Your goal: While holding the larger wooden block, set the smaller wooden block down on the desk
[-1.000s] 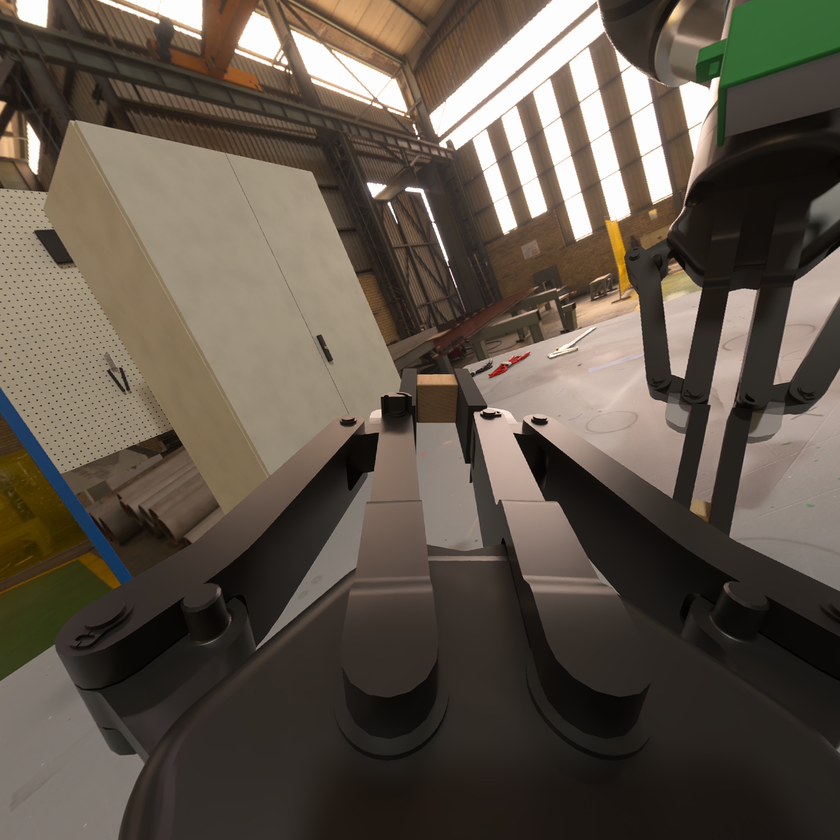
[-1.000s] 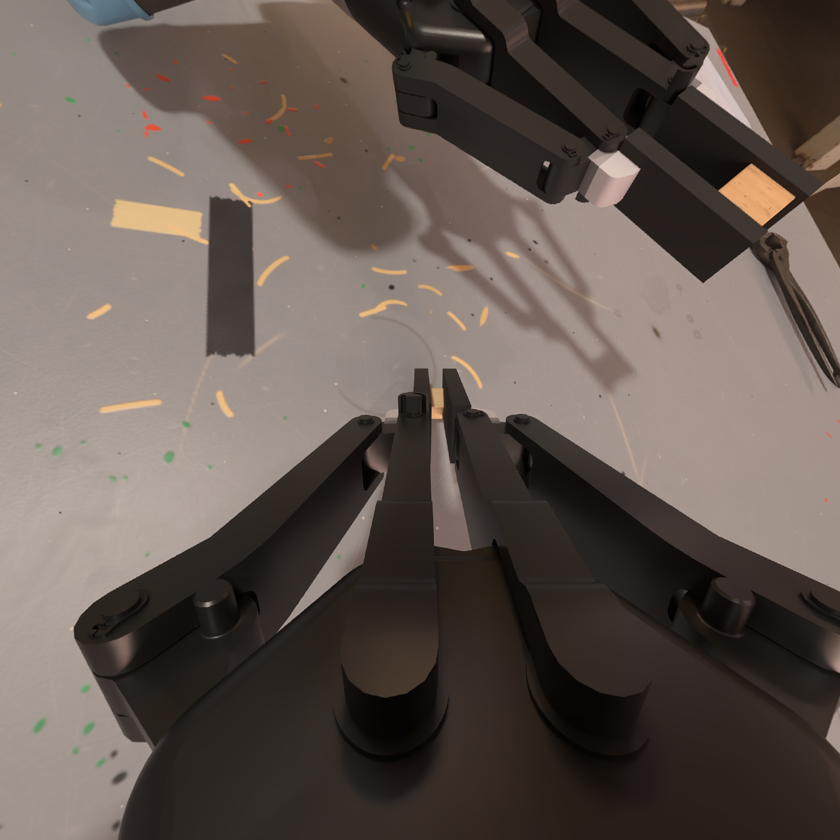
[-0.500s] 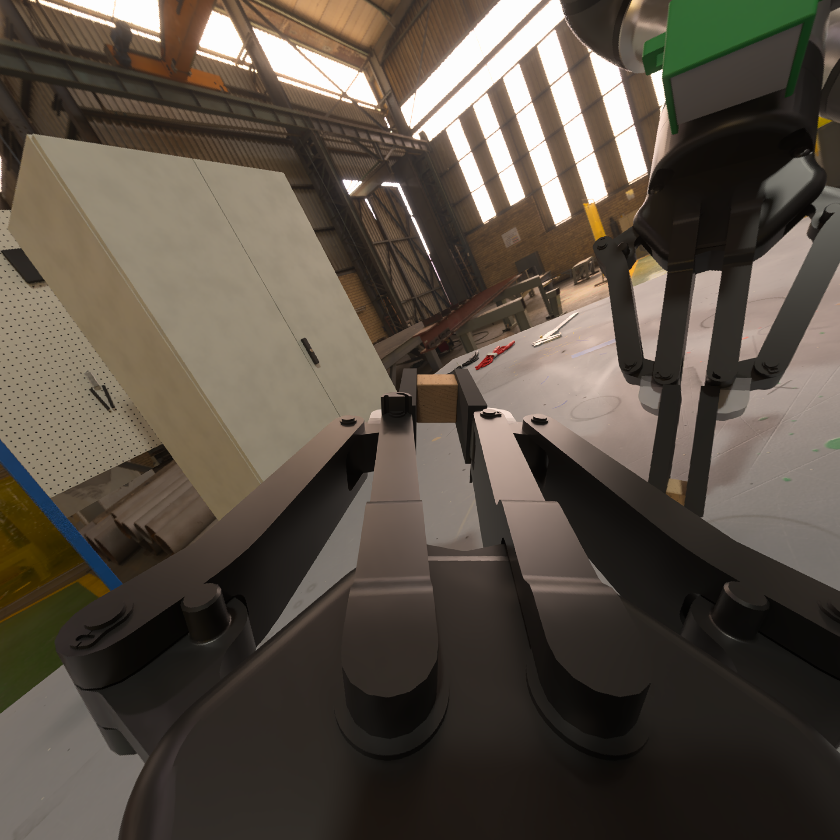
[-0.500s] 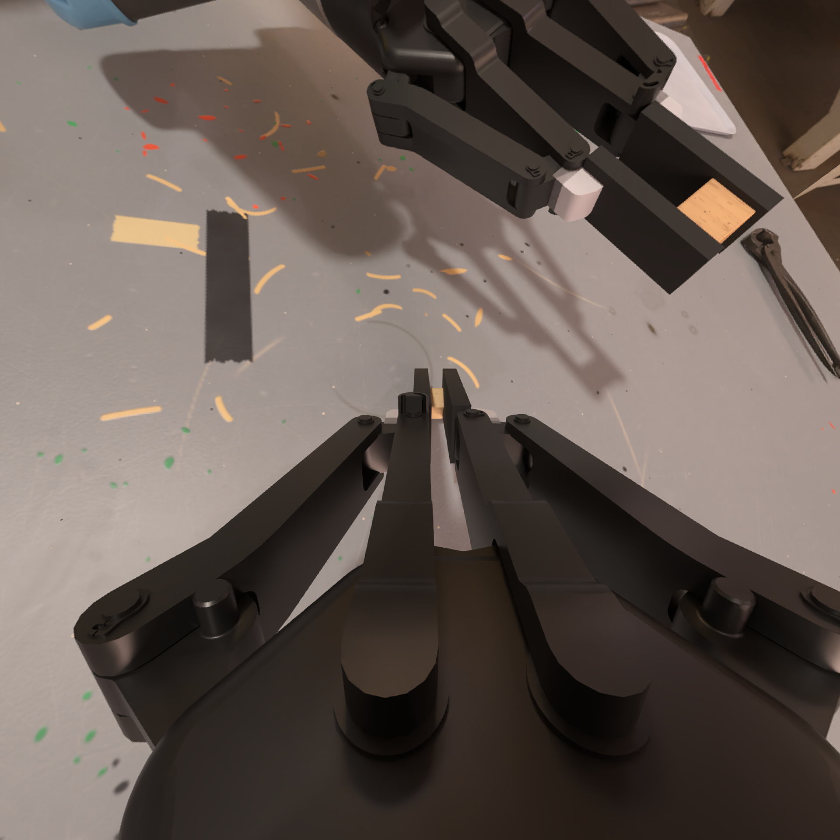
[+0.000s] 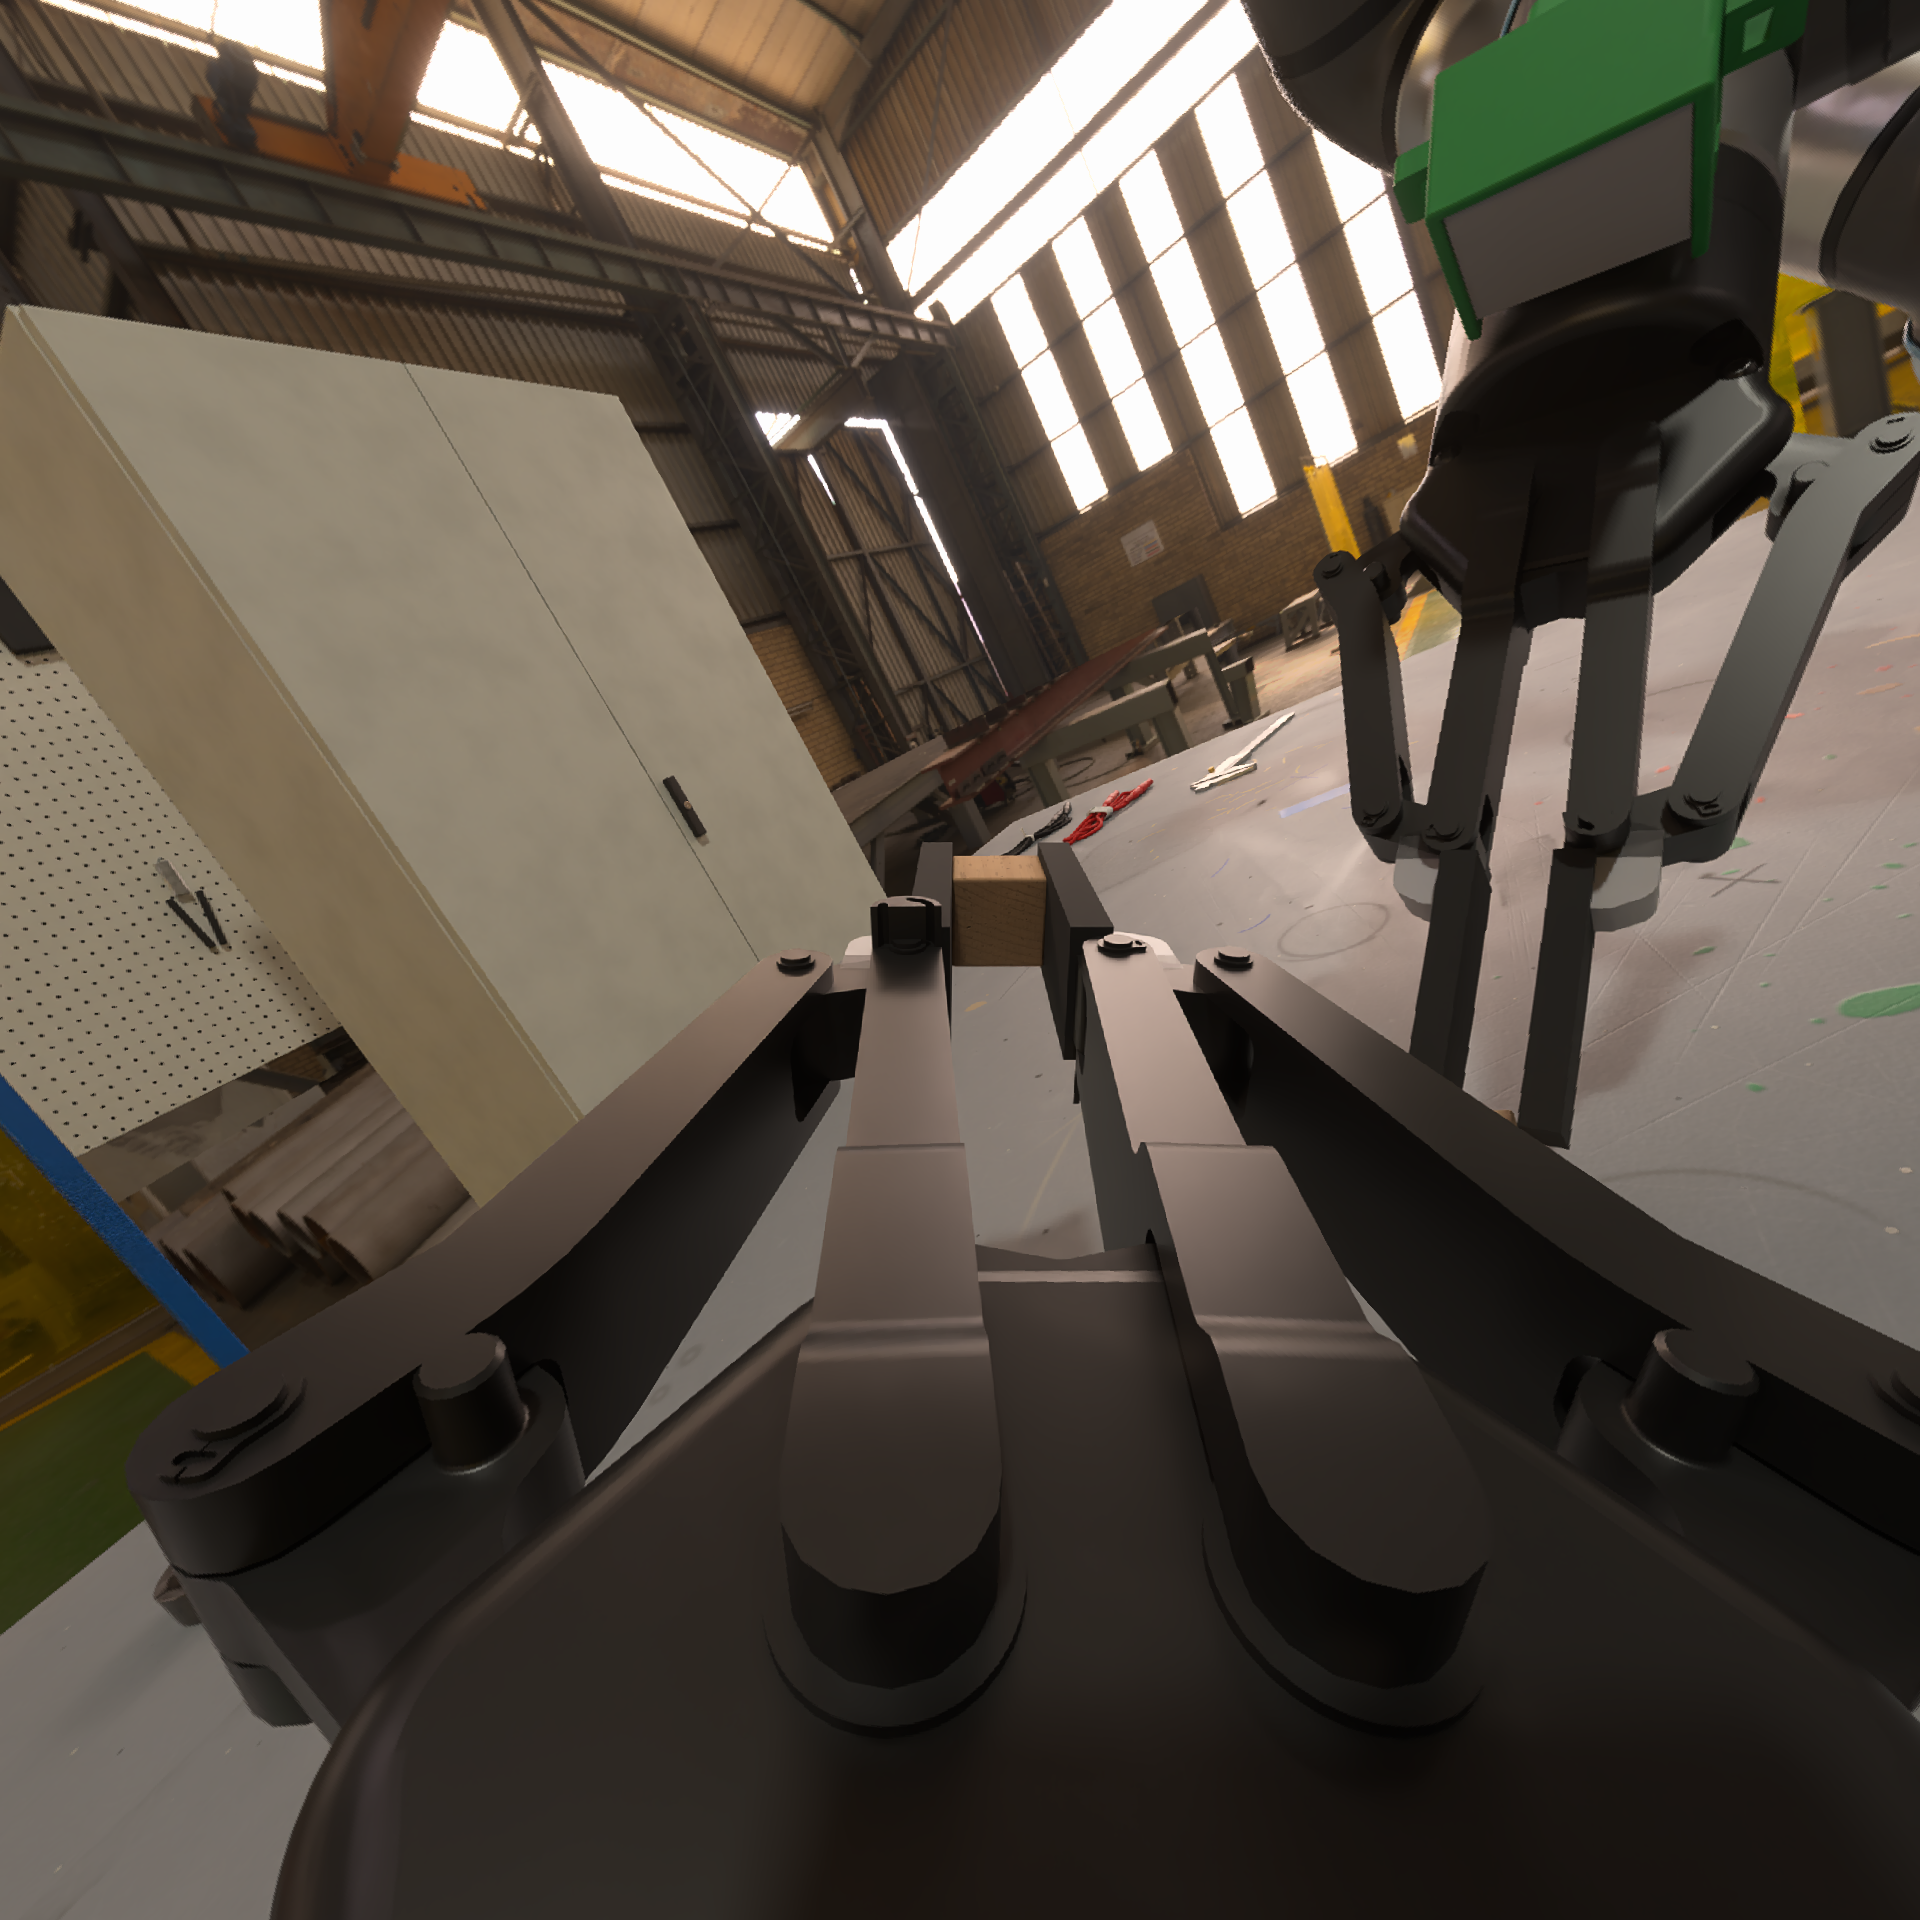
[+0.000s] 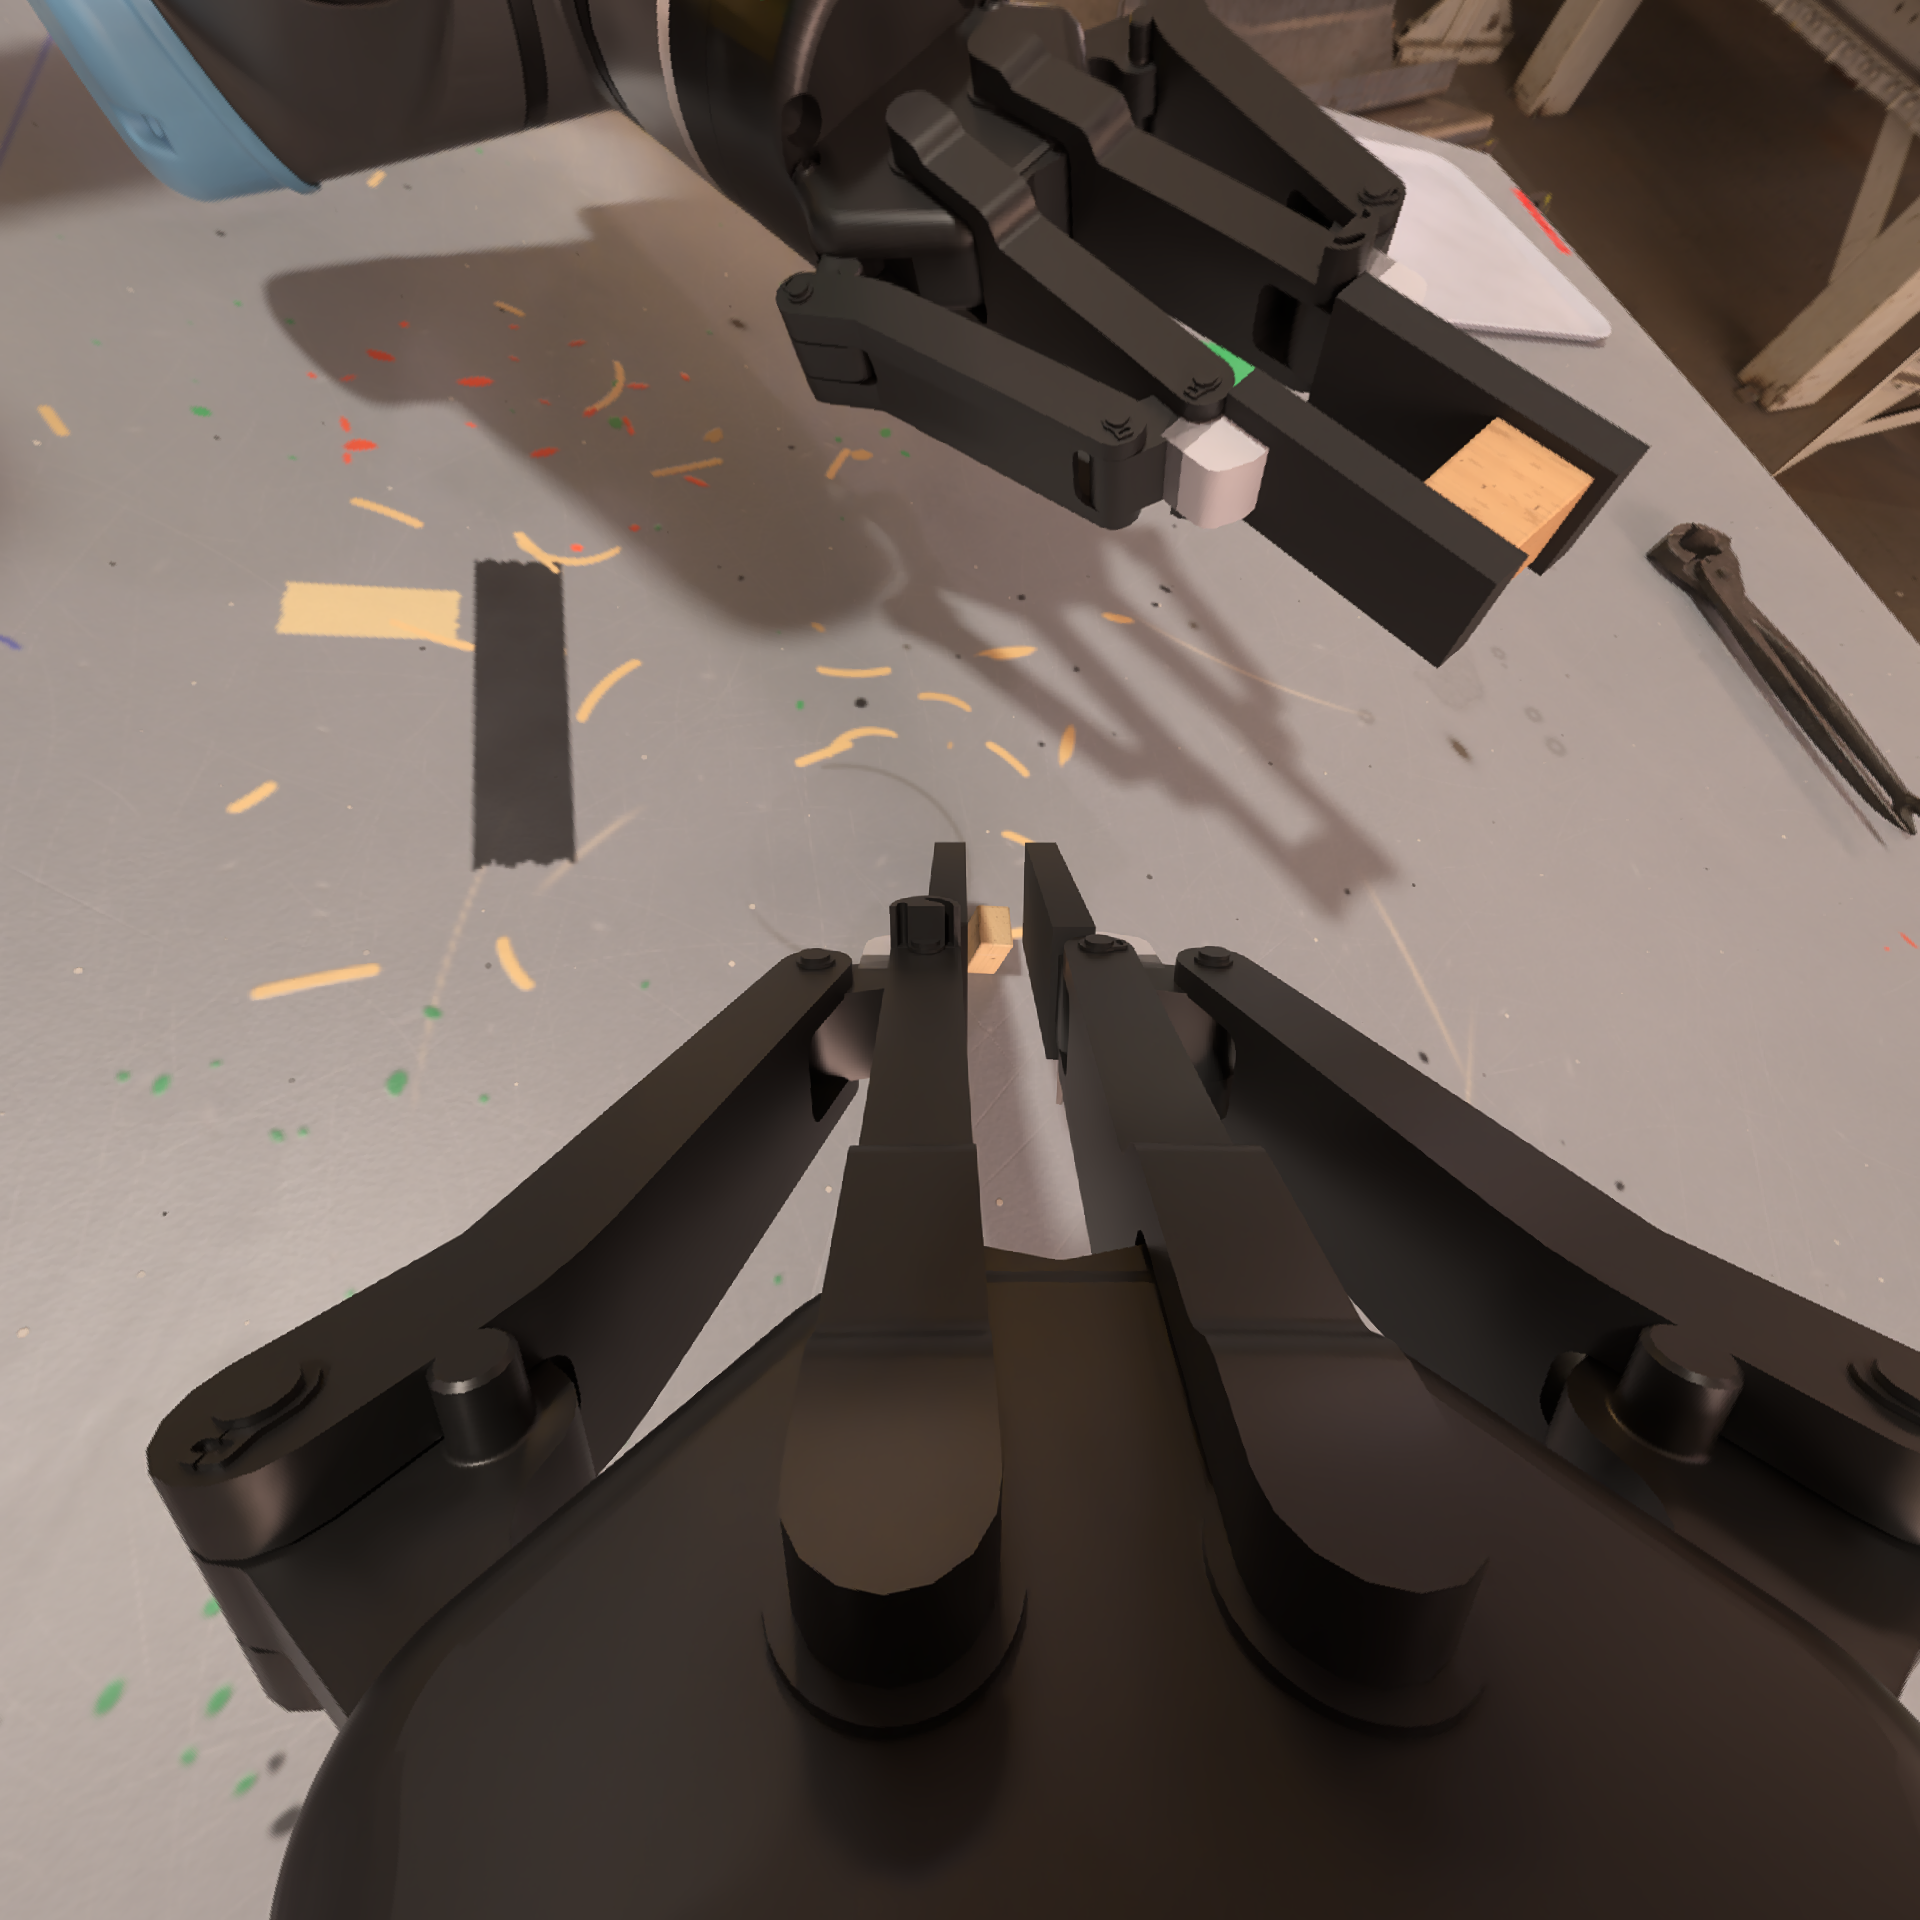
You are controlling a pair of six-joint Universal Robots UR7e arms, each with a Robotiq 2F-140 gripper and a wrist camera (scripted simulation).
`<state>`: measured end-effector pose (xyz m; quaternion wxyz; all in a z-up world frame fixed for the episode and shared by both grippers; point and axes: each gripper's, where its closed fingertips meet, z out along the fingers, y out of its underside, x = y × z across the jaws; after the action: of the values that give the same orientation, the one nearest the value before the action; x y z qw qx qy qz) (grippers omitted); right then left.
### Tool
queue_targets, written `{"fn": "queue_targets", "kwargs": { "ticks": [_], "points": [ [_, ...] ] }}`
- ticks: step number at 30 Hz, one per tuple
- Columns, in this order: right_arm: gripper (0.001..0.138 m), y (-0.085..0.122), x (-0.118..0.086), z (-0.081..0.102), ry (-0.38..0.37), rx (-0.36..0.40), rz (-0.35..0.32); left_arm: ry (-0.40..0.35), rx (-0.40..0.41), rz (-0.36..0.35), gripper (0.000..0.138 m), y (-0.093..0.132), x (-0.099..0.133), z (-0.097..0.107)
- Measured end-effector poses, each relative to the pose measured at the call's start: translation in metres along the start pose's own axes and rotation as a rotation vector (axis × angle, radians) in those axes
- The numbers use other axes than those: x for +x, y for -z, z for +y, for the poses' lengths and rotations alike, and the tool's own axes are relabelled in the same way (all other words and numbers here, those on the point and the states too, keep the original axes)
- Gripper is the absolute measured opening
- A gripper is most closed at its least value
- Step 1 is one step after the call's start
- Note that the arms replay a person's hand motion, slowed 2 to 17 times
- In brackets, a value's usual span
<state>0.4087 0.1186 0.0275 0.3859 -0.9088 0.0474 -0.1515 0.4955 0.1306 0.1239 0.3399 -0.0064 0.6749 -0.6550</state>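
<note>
Two blocks in play. Smaller wooden block (image 6: pixel 989 938) sits low between the fingers of the right pincer (image 6: pixel 995 871), at or just above the worktop (image 6: pixel 1351 1039); the fingers stand slightly parted with a visible gap on the right side of the block, so I read the pincer as released or nearly so. Can't confirm from here that the block is fully seated.

Larger wooden block (image 5: pixel 995 910) is clenched at the fingertips of the left pincer (image 5: pixel 995 894), held in the air well clear of the worktop.

Doing it well: spread the right fingers a bit further, then lift straight up so neither pad drags or tips the block. Left arm holds still, grip unchanged.

Around: black tape strip (image 6: pixel 523 712) and tan tape (image 6: pixel 369 610) to the left, pliers (image 6: pixel 1787 675) far right, white tray (image 6: pixel 1486 260) at the far edge. All well apart. Only real hazard is the left pincer hanging above and ahead of the retreat path.
</note>
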Motion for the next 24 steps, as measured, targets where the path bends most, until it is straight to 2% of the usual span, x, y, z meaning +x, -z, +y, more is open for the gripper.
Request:
{"fn": "queue_targets", "kwargs": {
  "ticks": [13,24],
  "points": [
    [0.016,0.019,0.006,-0.014,-0.056,0.126,-0.028,0.029,0.006,-0.001,0.022,0.000,-0.002,-0.001],
    [0.016,0.044,0.026,-0.030,-0.110,0.279,-0.028,0.063,0.016,-0.003,0.022,0.001,-0.004,-0.002]
  ]
}}
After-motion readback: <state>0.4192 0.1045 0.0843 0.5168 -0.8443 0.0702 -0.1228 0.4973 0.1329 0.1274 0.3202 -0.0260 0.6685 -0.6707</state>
